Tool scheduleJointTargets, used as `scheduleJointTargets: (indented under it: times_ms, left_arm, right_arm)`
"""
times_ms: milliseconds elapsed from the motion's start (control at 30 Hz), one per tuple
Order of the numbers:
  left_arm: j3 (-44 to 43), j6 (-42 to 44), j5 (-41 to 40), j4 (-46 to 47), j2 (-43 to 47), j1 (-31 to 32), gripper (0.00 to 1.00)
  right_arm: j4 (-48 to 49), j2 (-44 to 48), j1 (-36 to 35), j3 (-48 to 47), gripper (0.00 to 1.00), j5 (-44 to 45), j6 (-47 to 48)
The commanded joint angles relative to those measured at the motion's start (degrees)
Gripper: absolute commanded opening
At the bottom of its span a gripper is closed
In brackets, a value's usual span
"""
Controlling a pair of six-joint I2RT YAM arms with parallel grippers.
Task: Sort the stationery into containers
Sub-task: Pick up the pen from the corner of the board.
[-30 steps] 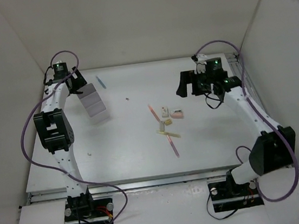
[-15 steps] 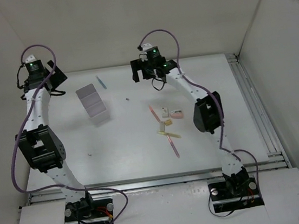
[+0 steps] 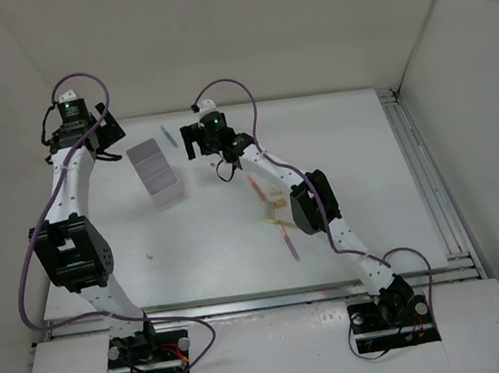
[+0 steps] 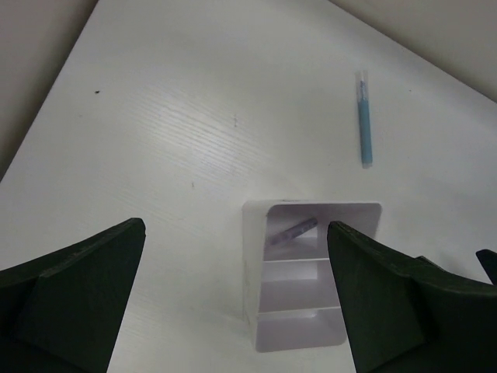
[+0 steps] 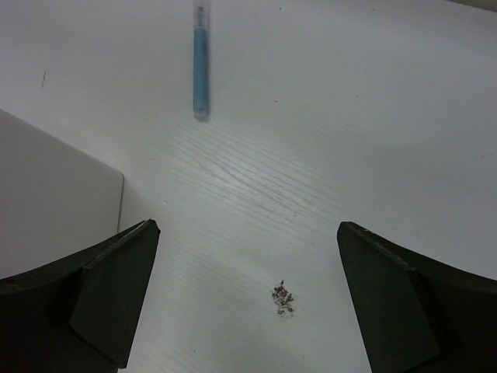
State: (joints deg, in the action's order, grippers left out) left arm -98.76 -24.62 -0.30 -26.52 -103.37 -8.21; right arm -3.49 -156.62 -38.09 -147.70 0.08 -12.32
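Note:
The white three-compartment organizer [image 3: 155, 173] stands at the back left; in the left wrist view [image 4: 256, 272] a purple stick [image 4: 293, 231] lies in its far compartment. A blue pen [image 3: 169, 138] lies just behind it, also in the left wrist view [image 4: 364, 120] and the right wrist view [image 5: 200, 62]. Pink sticks [image 3: 289, 243], a yellow stick [image 3: 281, 223] and small blocks lie mid-table, partly hidden by the right arm. My left gripper [image 3: 105, 134] is open and empty left of the organizer [image 4: 237, 303]. My right gripper [image 3: 191, 143] is open and empty, right of the organizer [image 5: 248, 303].
A dark speck of debris [image 5: 282, 297] lies on the table between the right fingers. The organizer's outer wall [image 5: 54, 202] fills the left of the right wrist view. White walls enclose the table at the back and both sides.
My right arm has swung from the back right across the table to just right of the organizer. My left gripper pulled away left from over the organizer, then came slightly back.

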Motion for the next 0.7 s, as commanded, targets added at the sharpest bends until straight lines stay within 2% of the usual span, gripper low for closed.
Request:
scheduleJointTargets:
  times_ms: [0, 67, 133, 200, 267, 300, 433, 500, 533, 567, 600, 667]
  left_arm:
    - [-8.80, 4.84, -6.02, -4.05, -0.07, 7.57, 0.99]
    - [-13.62, 5.81, -10.07, -7.21, -2.17, 10.74, 0.99]
    - [-17.50, 5.46, -9.29, -9.33, -3.76, 14.44, 0.99]
    - [-24.00, 3.19, -7.89, -12.13, -7.27, 16.11, 0.99]
    - [-30.75, 1.42, -6.13, -13.98, -11.99, 17.78, 0.99]
    - [-32.70, 0.03, -6.38, -13.99, -13.77, 18.40, 0.99]
    - [-44.11, -2.70, -9.01, -13.64, -24.47, 21.21, 0.99]
    - [-45.03, -5.59, -6.93, -9.97, -26.70, 21.22, 0.99]
    - [-42.77, -6.22, -5.78, -7.52, -27.66, 21.22, 0.99]
    - [-40.92, -6.40, -4.20, -0.01, -27.93, 21.22, 0.99]
    - [-39.07, -6.75, -2.45, 3.46, -28.20, 21.22, 0.99]
    - [-41.40, -9.39, -2.78, 5.34, -32.05, 21.22, 0.99]
  right_arm:
    - [7.96, 10.60, 1.52, 6.61, 0.98, 3.61, -1.22]
    - [12.77, 15.79, 1.96, 16.88, 0.98, 5.28, -1.13]
    - [14.82, 23.09, 3.01, 26.09, 0.98, 6.68, -1.13]
    - [15.70, 29.75, 4.33, 31.13, 0.98, 7.39, -2.36]
    - [16.14, 33.81, 7.66, 39.12, 0.98, 7.13, -5.34]
    - [16.75, 38.18, 9.76, 45.16, 0.98, 6.17, -6.13]
    - [19.57, 48.84, 15.84, 59.70, 0.98, 3.44, -8.42]
    - [18.87, 54.21, 18.64, 65.22, 0.98, 2.47, -8.34]
    - [18.08, 55.44, 19.44, 66.56, 0.98, 2.21, -8.08]
    - [16.51, 58.24, 20.06, 67.53, 0.98, 2.30, -7.99]
    - [15.80, 59.31, 21.55, 69.46, 0.98, 2.56, -7.55]
    - [14.39, 62.20, 22.61, 70.70, 0.98, 2.73, -6.15]
